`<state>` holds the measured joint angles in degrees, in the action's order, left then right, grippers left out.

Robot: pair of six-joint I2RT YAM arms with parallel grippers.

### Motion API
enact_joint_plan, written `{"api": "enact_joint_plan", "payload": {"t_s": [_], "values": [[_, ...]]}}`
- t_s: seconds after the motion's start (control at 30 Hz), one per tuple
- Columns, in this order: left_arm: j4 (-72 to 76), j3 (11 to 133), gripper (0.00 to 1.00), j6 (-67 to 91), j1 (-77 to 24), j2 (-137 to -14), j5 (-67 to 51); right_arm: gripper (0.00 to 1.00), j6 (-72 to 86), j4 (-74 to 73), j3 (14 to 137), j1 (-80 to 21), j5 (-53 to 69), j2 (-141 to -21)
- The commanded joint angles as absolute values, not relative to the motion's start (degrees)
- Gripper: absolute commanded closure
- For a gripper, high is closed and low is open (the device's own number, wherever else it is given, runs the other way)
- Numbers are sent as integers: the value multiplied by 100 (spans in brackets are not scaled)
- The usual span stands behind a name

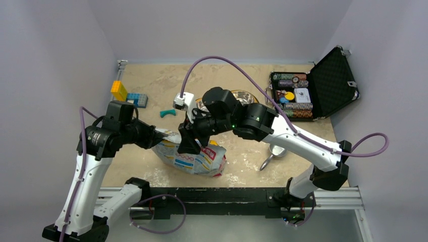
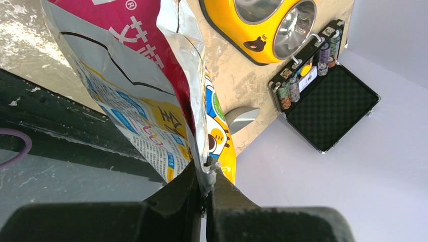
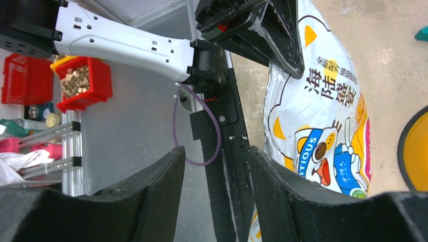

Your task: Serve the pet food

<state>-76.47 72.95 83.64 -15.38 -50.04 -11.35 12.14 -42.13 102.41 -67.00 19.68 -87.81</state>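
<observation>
The pet food itself is hidden inside a printed foil bag (image 1: 194,157) that is held up over the table near the front edge. My left gripper (image 2: 206,174) is shut on the bag's silvery torn edge, pinching it between both fingers, and the bag (image 2: 131,91) hangs away from it. My right gripper (image 3: 217,156) stands open just beside the bag (image 3: 323,116), with nothing between its fingers. In the top view it hovers over the bag's middle (image 1: 188,146). A metal scoop (image 1: 272,153) lies on the table right of the bag, apart from both grippers.
A yellow double bowl (image 2: 237,30) with metal insets sits behind the bag, partly hidden by my right arm. An open black case of poker chips (image 1: 313,93) stands at the back right. Yellow (image 1: 119,91) and blue (image 1: 137,99) blocks and a teal piece (image 1: 168,113) lie back left.
</observation>
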Motion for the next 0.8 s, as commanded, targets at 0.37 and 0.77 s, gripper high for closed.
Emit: {"api": "enact_joint_plan", "payload": {"t_s": [0.37,0.77], "values": [[-7578,7586,92,8463,-1521,-5054,-1438,60,546,-5178,10766,-6557,91,-9124],[-7508,7646,93,8477,-1521,-5150,-1489,56,226,-5163,11058,-6565,705,-8938]]}}
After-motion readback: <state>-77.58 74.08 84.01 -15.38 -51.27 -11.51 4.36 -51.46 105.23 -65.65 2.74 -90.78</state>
